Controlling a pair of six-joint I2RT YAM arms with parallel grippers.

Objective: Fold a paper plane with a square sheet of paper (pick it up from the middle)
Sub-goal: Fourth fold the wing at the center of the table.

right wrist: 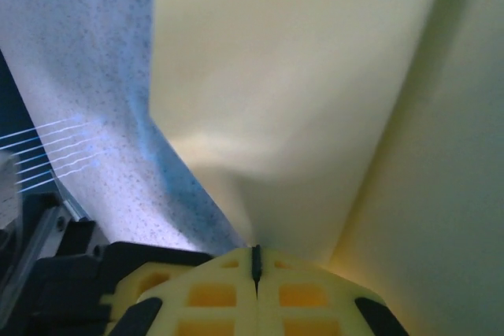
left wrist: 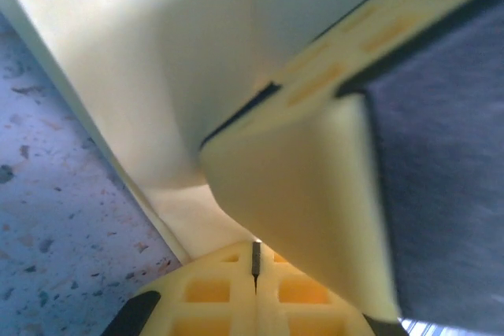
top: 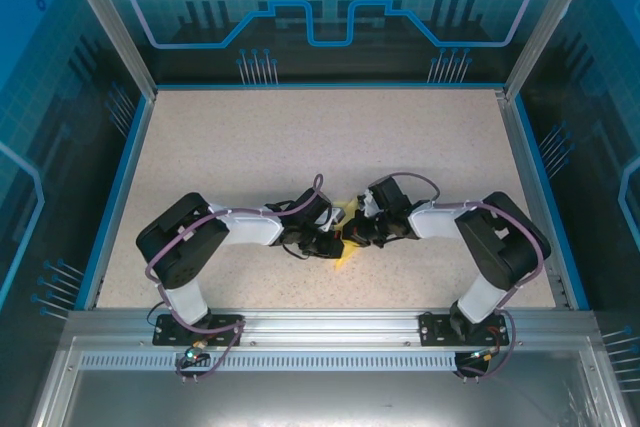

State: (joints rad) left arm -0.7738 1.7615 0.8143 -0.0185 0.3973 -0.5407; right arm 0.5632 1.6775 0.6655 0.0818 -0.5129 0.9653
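Top external view: both arms reach inward and meet over the near middle of the table.
Paper: the pale-yellow paper sits between the two grippers, well clear of the table's edges. They hide most of it, and small yellow parts show on its far and near sides.
Left gripper: the left gripper comes in from the left, right at the paper.
Right gripper: the right gripper comes in from the right, just beside the left one.
Left wrist view: the yellow fingers are pressed together with only a thin dark seam between them. The paper runs up out of that seam, so it is pinched. A second yellow finger with a dark body crosses close in front on the right. Speckled table shows on the left.
Right wrist view: the fingers are pressed together and the paper narrows into their seam, so it is pinched. A lengthwise crease runs up the sheet on the right, and speckled table lies to the left.
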